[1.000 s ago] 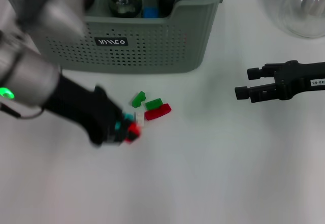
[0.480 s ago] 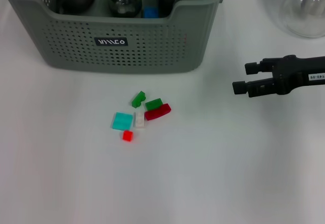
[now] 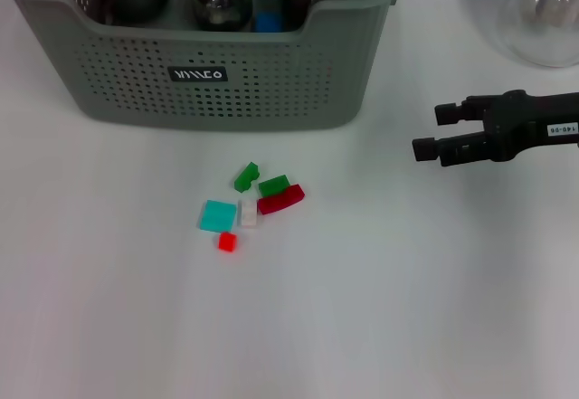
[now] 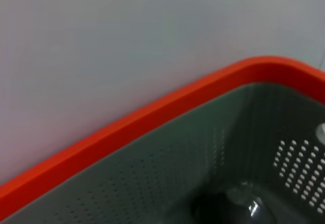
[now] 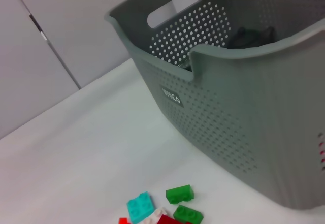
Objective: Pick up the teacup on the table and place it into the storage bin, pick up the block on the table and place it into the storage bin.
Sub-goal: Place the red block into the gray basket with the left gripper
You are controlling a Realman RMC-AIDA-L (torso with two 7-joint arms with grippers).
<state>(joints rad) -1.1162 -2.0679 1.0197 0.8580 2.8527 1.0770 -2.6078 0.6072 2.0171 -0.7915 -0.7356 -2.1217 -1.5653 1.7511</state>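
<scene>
The storage bin (image 3: 208, 64) stands at the far side of the white table (image 3: 380, 308); dark rounded vessels show inside it, though whether one is the teacup I cannot tell. In front of the bin's dipped rim lies a tight cluster of blocks: a teal block (image 3: 217, 215), a small red block (image 3: 227, 242), a white block (image 3: 248, 213), two green blocks (image 3: 246, 176) and a dark red block (image 3: 281, 199), several touching. The right gripper (image 3: 436, 131) hovers well to the right of the bin, jaws wide open, holding nothing. The left gripper is unseen; its wrist view looks down on the bin's rim, so its state I cannot tell. The likely trouble is the crowding; a grasp at one block could nudge neighbours apart or pinch two together; the clear glass flask (image 3: 547, 19), beyond the right arm, could be struck by a wide swing.
</scene>
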